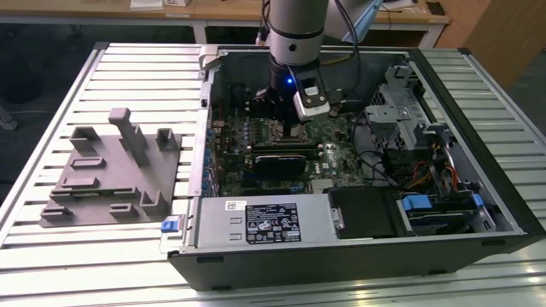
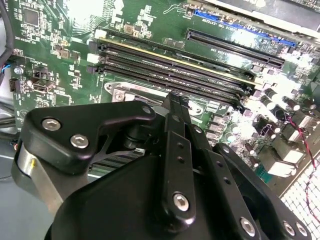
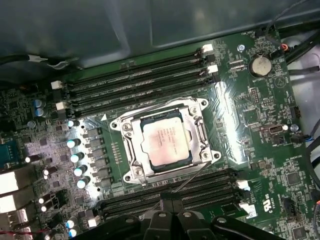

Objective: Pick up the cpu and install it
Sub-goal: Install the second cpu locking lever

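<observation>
Cpu (image 3: 164, 138) sits in the socket (image 3: 165, 139) on the motherboard (image 3: 260, 100); gripper (image 3: 170, 202) hangs above it (fingers shut on nothing), placement apparently done.

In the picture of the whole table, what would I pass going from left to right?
Grey plastic fixture on the slatted table → open computer case, with the robot arm reaching down over its motherboard → drive cage with blue clips.

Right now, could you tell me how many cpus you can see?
1: the cpu lies inside the motherboard socket in the first wrist view; the gripper could hide others.
</observation>
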Tool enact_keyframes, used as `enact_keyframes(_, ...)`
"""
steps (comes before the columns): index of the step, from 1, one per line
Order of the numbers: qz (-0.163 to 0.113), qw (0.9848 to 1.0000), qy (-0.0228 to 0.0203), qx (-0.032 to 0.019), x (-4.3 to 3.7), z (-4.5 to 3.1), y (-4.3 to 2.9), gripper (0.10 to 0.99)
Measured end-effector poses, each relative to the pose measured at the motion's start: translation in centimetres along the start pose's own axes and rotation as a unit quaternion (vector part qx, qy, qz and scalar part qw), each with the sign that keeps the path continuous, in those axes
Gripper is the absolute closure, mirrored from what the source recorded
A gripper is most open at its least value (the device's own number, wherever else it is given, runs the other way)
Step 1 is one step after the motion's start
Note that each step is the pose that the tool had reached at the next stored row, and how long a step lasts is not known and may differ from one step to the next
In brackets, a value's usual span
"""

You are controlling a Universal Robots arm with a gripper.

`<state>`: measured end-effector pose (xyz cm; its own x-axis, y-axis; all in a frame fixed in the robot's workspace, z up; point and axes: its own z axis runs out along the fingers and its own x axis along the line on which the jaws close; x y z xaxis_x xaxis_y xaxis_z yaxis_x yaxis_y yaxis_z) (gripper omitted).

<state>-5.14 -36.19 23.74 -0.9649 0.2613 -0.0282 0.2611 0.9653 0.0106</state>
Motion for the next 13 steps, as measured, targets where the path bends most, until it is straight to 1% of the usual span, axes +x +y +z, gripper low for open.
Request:
enact_keyframes(1, -0.002, 1.0, 0.0002, -0.0005, 0.0, 0.01, 0.0, 0.98)
enact_keyframes(5, -0.023, 0.9997, 0.0009, -0.003, 0.02, 0.14, -0.01, 0.98)
enact_keyframes(6, -0.027, 0.9996, 0.0013, -0.0046, 0.05, 0.2, -0.02, 0.98)
enact_keyframes(8, -0.032, 0.9994, 0.0026, -0.0099, 0.18, 0.34, -0.08, 0.98)
enact_keyframes(11, -0.035, 0.9992, 0.0045, -0.0176, 0.61, 0.55, -0.33, 0.98)
enact_keyframes(13, -0.036, 0.9991, 0.0053, -0.021, 0.77, 0.69, -0.59, 0.98)
